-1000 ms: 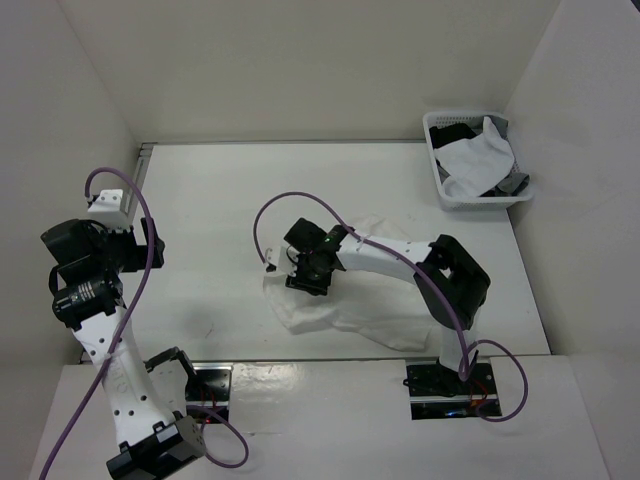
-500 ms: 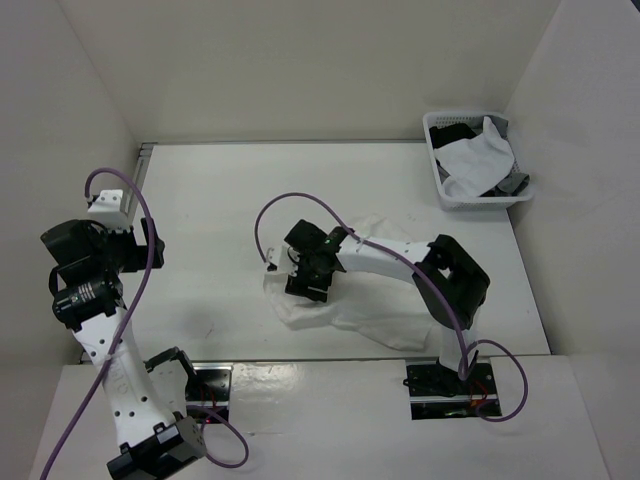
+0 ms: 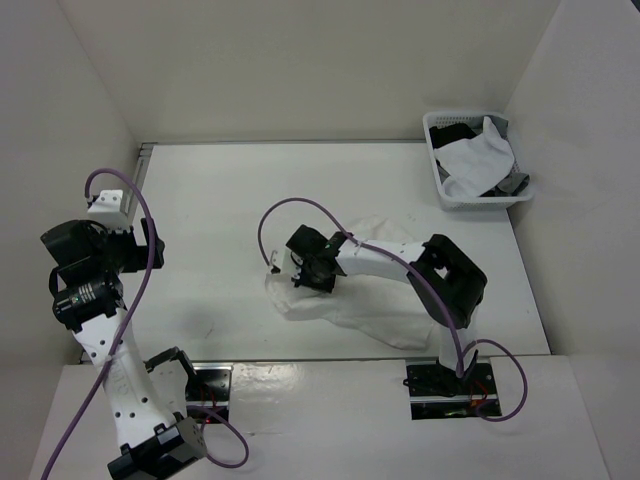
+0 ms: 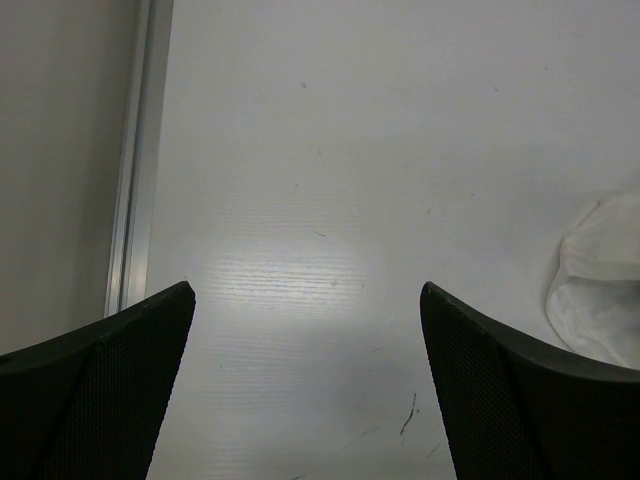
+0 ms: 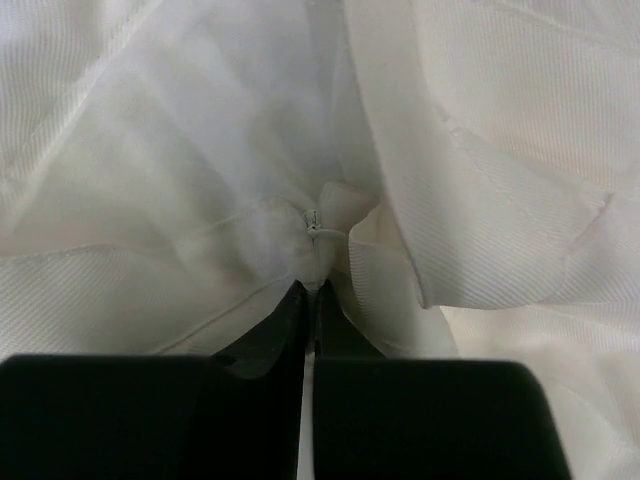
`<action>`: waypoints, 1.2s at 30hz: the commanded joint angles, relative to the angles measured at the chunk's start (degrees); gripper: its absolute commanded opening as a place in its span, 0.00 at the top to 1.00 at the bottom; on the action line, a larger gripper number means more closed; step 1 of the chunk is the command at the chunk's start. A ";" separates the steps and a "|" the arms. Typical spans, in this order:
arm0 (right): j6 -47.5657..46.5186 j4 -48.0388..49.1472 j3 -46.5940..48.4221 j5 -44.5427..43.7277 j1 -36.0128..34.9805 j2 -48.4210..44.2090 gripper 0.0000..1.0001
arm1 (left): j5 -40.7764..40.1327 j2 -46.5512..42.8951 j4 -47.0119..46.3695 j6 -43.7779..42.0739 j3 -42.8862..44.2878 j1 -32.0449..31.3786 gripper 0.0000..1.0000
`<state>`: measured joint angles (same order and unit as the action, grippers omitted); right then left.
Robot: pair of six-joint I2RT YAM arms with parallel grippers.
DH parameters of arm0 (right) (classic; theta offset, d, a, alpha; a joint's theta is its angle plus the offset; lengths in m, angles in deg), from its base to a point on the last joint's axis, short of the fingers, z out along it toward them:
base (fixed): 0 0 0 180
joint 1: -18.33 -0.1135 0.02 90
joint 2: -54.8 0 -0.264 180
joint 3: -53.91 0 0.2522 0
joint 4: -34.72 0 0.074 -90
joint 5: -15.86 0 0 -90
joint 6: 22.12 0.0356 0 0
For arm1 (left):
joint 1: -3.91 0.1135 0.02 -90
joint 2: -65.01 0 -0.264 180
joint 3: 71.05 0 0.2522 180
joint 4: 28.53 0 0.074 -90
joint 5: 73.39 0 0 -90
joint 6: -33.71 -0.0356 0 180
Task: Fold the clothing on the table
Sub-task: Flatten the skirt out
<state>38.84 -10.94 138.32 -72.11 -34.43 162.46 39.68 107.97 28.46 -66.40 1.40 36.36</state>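
White table [image 3: 220, 200], walled on three sides. The clothing [image 3: 370, 305], a thin white garment, lies crumpled near the front edge. It sits under the right gripper [image 5: 312, 292] and spreads from there back towards that arm's base. Slotted basket [image 3: 440, 185] with more white and dark laundry sits well beyond that gripper, in the far right corner.

Change: a second ago the right gripper hung over the garment's left end with its jaws apart. Now it has dropped onto the fabric and clamped together on a raised pinch of cloth. The wrist view shows a hemmed fold [image 5: 330, 230] gathered right at the fingertips, with a small stitch or tag [image 5: 313, 222] at the pinch, can't tell which.

Left gripper [image 4: 305, 287] hasn't moved. It's spread wide, holding nothing, above bare table. The metal rail [image 4: 135, 170] is off to its left and a bit of the garment is just visible to its right.

My read: grasp made, fold not started, and the garment is still a heap. The pinch looks to have caught more than one layer, so lifting could drag the whole bundle instead of one edge.
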 commanded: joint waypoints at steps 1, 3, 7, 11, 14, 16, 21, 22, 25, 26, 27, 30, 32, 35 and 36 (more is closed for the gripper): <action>0.56 2.20 0.18 -2.63 -0.16 -0.25 1.00 | 1.19 -0.60 -1.56 0.97 -0.25 0.34 0.01; 1.08 0.28 2.29 -2.64 0.62 -2.09 1.00 | 1.19 -0.60 -1.56 0.97 -0.25 0.34 0.01; 1.09 -5.17 9.84 0.34 4.31 -6.31 1.00 | 1.19 -0.60 -1.56 0.97 -0.25 0.34 0.01; 1.61 -9.75 19.69 6.05 10.11 -9.74 1.00 | 4.95 0.45 -1.56 -0.26 -0.25 0.34 0.01; 1.62 -10.29 20.40 9.31 13.28 -11.94 1.00 | 12.31 1.60 -0.33 -5.25 -0.25 -0.19 0.01; 1.62 -10.29 18.40 9.84 13.81 -12.73 1.00 | 16.02 2.13 0.19 -7.20 -0.77 -0.97 0.01; 1.62 -10.90 16.27 10.37 13.82 -14.40 1.00 | 20.26 7.22 -0.95 -9.84 -1.39 -6.42 0.01; 1.62 -10.90 17.23 10.37 13.82 -14.40 1.00 | 20.26 9.40 -1.64 -10.45 -1.39 -7.04 0.01; 1.62 -13.18 20.65 10.37 13.82 -14.40 1.00 | 19.73 13.27 -3.13 -9.59 -1.39 -8.80 0.01; 1.62 -13.88 21.88 10.37 13.82 -13.71 1.00 | 19.73 13.99 -3.14 -9.06 -1.39 -8.80 0.01; 1.62 -15.20 24.51 10.37 13.82 -13.18 1.00 | 19.73 14.60 -3.67 -9.05 -1.39 -8.80 0.01; 1.62 -16.61 28.99 12.12 13.82 -11.07 1.00 | 18.07 15.31 -4.81 -8.35 -1.39 -8.80 0.01; 2.32 -17.49 31.81 14.31 12.77 -8.88 1.00 | 17.36 15.31 -4.81 -7.82 -1.39 -8.80 0.01; 2.32 -21.44 41.80 19.32 8.56 -5.36 1.00 | 15.43 13.74 -5.34 -6.51 -2.45 -8.80 0.01; 2.32 -24.23 44.28 21.60 6.28 -4.57 1.00 | 14.56 12.95 -5.86 -6.50 -2.45 -8.80 0.01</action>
<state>40.44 -30.72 174.21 -58.48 -22.82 156.08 54.96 123.16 25.33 -73.83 -0.43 27.72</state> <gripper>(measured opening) 0.018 0.992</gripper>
